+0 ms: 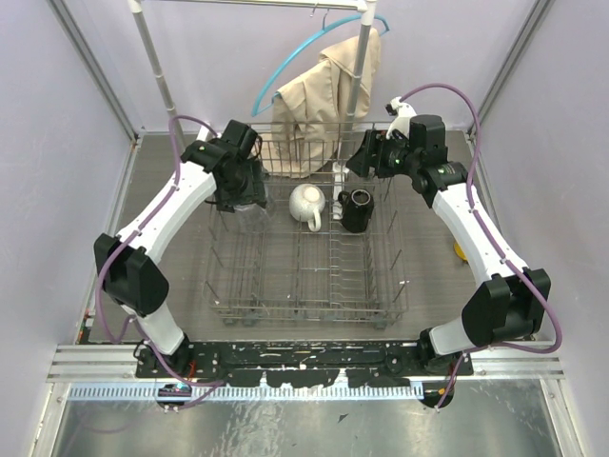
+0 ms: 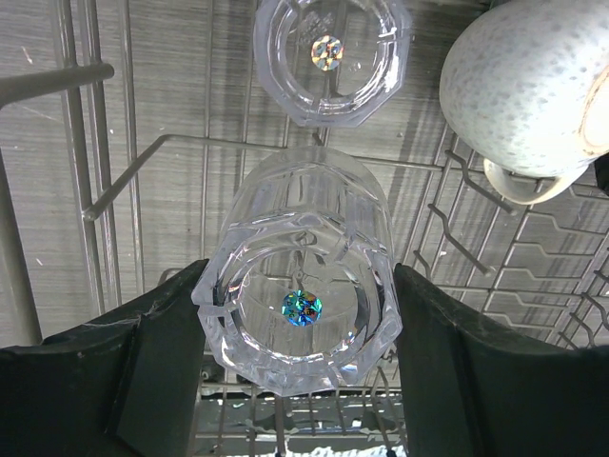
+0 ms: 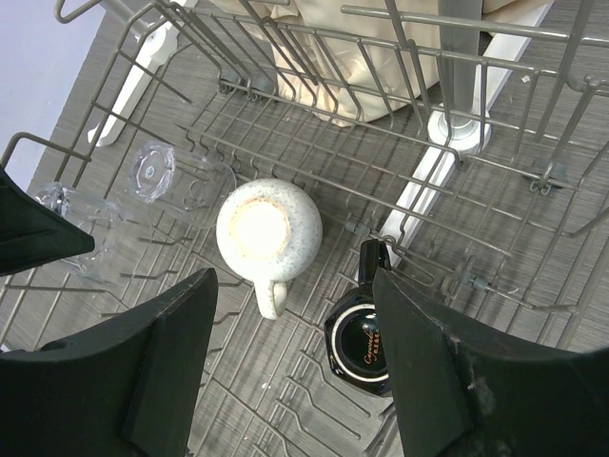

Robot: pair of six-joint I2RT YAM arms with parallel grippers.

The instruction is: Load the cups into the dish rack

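Observation:
The grey wire dish rack [image 1: 381,286] fills the table's middle. My left gripper [image 1: 244,198] is over its far left corner, shut on a clear glass tumbler [image 2: 300,314] held base-up among the tines; it also shows from above [image 1: 251,219]. A second tumbler [image 2: 331,55] stands base-up just beyond it. The white mug [image 1: 306,205] and black mug [image 1: 357,210] sit upside down in the rack's back row. My right gripper [image 1: 367,160] hovers open and empty above them, with the white mug [image 3: 266,228] and black mug [image 3: 360,345] below its fingers. A bit of yellow mug [image 1: 460,252] shows behind the right arm, outside the rack.
A clothes rail [image 1: 357,76] with a beige garment [image 1: 328,90] and blue hanger stands right behind the rack. Its white foot [image 3: 433,171] lies under the rack's far side. Walls enclose the table left, right and back.

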